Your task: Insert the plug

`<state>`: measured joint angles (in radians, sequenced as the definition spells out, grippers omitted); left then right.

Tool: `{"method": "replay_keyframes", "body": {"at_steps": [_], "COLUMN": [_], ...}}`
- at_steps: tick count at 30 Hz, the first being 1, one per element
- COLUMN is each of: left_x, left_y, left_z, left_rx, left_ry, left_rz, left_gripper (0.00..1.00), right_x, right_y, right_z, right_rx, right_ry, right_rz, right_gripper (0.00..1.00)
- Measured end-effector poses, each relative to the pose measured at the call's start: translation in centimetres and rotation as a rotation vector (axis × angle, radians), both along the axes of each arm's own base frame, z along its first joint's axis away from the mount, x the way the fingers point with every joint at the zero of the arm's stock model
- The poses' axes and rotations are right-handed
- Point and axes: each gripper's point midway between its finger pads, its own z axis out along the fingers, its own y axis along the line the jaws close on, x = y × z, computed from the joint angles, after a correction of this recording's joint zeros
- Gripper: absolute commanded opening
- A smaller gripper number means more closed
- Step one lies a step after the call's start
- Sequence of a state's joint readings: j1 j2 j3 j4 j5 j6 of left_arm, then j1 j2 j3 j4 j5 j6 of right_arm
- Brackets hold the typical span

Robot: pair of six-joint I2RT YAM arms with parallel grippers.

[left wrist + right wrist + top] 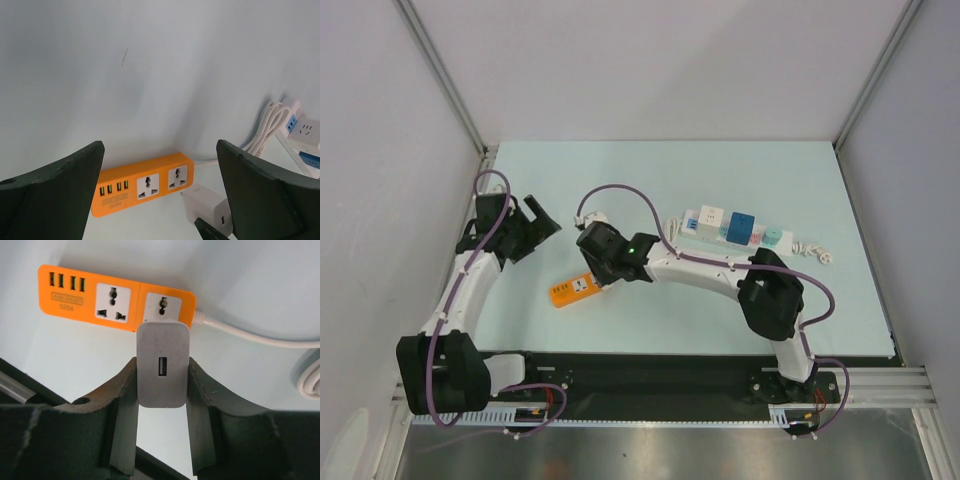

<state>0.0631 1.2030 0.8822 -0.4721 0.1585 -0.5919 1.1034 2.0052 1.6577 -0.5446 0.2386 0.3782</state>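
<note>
The blue cube plug (741, 225) sits on the white power strip (712, 228) at the back right, away from both grippers. My right gripper (162, 362) is shut on a white USB charger block (163, 365). It holds the block right in front of the right-hand socket of an orange power strip (117, 300), which lies mid-table (573, 290). The left wrist view shows the block (207, 207) just off that socket of the orange strip (142, 187). My left gripper (542, 222) is open and empty, back left of the orange strip.
The orange strip's white cable (250, 335) runs off to the right. A coiled white cable (675, 225) lies by the white strip's left end. Small white plugs (815, 250) lie at its right end. The enclosure walls stand close on both sides.
</note>
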Motion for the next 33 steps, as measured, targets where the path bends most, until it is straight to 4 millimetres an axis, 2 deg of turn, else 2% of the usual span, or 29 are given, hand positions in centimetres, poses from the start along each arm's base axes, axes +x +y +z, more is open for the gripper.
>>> {"method": "replay_keyframes", "body": {"at_steps": [6,10,13,18,33], "left_x": [0.0,0.1,-0.1,-0.1,-0.1], "left_y": [-0.1,0.0,0.2,0.6,1.4], "left_z": [0.0,-1.0,-1.5,-1.2,-0.7], "left_rx": [-0.007,-0.02,-0.022,-0.01,0.021], "left_ry": [-0.003,0.033,0.055,0.045,0.024], "left_rz": [-0.003,-0.001,0.006,0.018,0.049], "left_gripper": [1.0,1.0,1.0,1.0,1.0], "right_x": [-1.0,-1.1,-0.9,-0.4,0.8], "right_y": [0.7,1.2,1.5,1.8,0.9], "right_z": [-0.7,-1.2,-1.2,-1.4,-1.0], "right_rx": [0.007,0.017,0.029,0.034,0.015], "right_ry": [0.025,0.027,0.017,0.002,0.006], "right_rz": [0.004,-0.002,-0.011,-0.021,-0.031], "right_gripper": [0.0,0.0,0.0,0.0,0.0]}}
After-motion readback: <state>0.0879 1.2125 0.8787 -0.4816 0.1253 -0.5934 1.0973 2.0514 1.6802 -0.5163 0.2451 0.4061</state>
